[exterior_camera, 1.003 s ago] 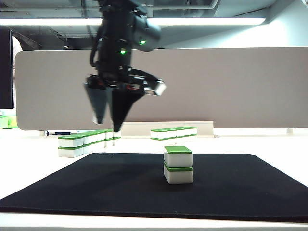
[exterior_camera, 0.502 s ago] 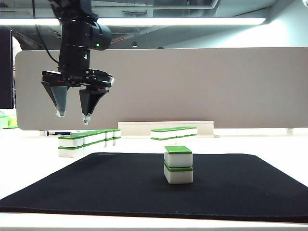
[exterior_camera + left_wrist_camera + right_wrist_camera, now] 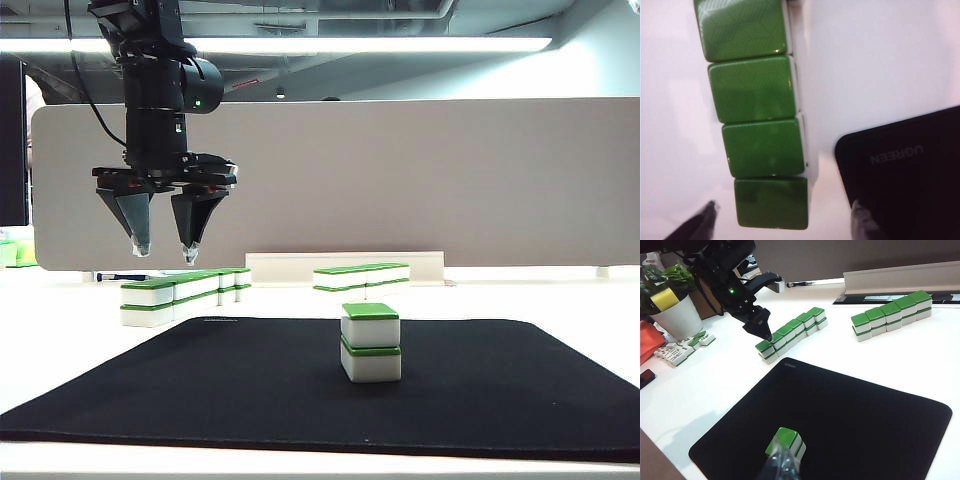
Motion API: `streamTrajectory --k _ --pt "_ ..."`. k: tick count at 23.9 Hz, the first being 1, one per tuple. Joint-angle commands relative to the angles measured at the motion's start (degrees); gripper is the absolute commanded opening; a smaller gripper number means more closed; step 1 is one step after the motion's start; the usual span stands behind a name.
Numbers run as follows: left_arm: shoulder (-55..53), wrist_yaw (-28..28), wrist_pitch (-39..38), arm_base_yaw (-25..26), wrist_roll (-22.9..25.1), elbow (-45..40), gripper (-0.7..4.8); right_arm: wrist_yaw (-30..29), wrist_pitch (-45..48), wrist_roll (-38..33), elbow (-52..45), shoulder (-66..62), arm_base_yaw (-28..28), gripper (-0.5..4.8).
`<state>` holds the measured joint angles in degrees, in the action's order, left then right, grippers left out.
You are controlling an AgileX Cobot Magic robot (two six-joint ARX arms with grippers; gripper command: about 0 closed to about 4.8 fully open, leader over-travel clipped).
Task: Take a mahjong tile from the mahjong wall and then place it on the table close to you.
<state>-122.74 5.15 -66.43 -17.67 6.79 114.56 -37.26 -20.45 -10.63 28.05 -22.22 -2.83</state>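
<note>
The mahjong wall (image 3: 180, 289) is a two-high row of green-topped white tiles left of the black mat (image 3: 250, 380). In the right wrist view the mahjong wall (image 3: 790, 333) runs away from the mat corner. My left gripper (image 3: 165, 250) hangs open, pointing down, just above the wall's near end. In the left wrist view the left gripper (image 3: 784, 220) straddles the end tile (image 3: 771, 202) without touching it. My right gripper (image 3: 782, 464) is shut and empty, well away from a two-tile stack (image 3: 787, 440) on the mat. The white table (image 3: 560, 300) surrounds the mat.
A shorter row of tiles (image 3: 361, 275) stands behind the mat, at the right (image 3: 891, 313) in the right wrist view. A potted plant (image 3: 670, 310), loose tiles (image 3: 682, 347) and a red object (image 3: 647, 340) sit beyond the wall. A grey divider panel (image 3: 450, 180) closes the back.
The left gripper has swung left from above the mat's back edge to over the wall's near end and turned, ending at about the same height. The tiles have not moved.
</note>
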Motion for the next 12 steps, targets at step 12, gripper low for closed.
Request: streamTrajectory --k 12 --pt "-3.3 -0.2 -1.6 3.3 0.0 -0.2 3.45 0.2 0.5 0.2 0.3 0.0 0.0 -0.01"
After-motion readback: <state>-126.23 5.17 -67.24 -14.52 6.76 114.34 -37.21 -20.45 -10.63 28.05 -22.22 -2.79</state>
